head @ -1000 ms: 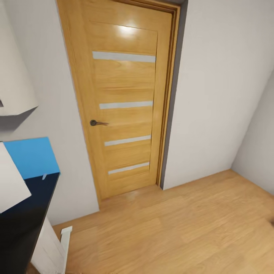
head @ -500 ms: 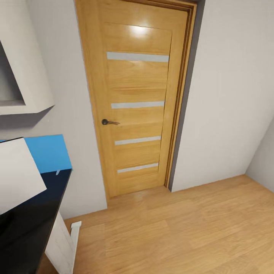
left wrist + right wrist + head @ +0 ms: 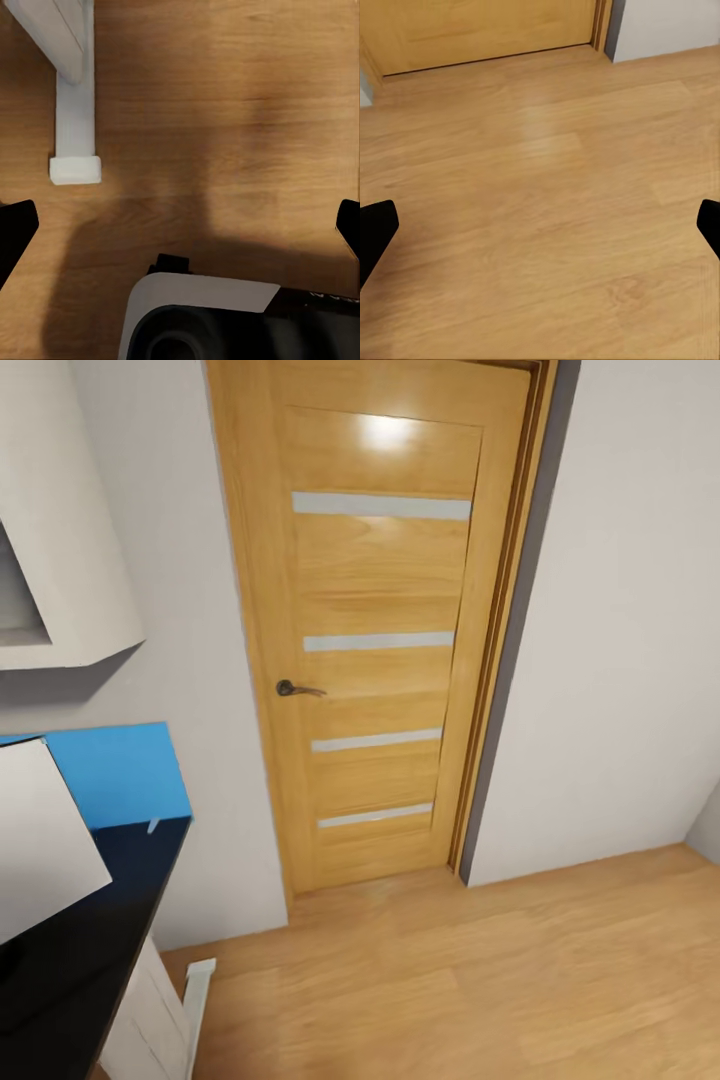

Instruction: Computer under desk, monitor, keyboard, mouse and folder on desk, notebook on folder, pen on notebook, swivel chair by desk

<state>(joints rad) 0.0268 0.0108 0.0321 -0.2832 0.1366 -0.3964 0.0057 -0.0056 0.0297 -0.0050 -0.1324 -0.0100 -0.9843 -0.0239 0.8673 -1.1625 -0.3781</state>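
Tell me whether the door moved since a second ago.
No. The door keeps its place in its frame and wall; the whole picture shifted, so the camera moved.

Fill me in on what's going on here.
Nothing is being handled. The robot faces a closed wooden door with the desk at the left edge of the head view, the monitor's white back over it. Both end effectors, left and right, hang open and empty above the wooden floor.

Closed wooden door point(image 3: 385, 630), wood floor point(image 3: 480, 980), desk point(image 3: 70, 950) corner at left
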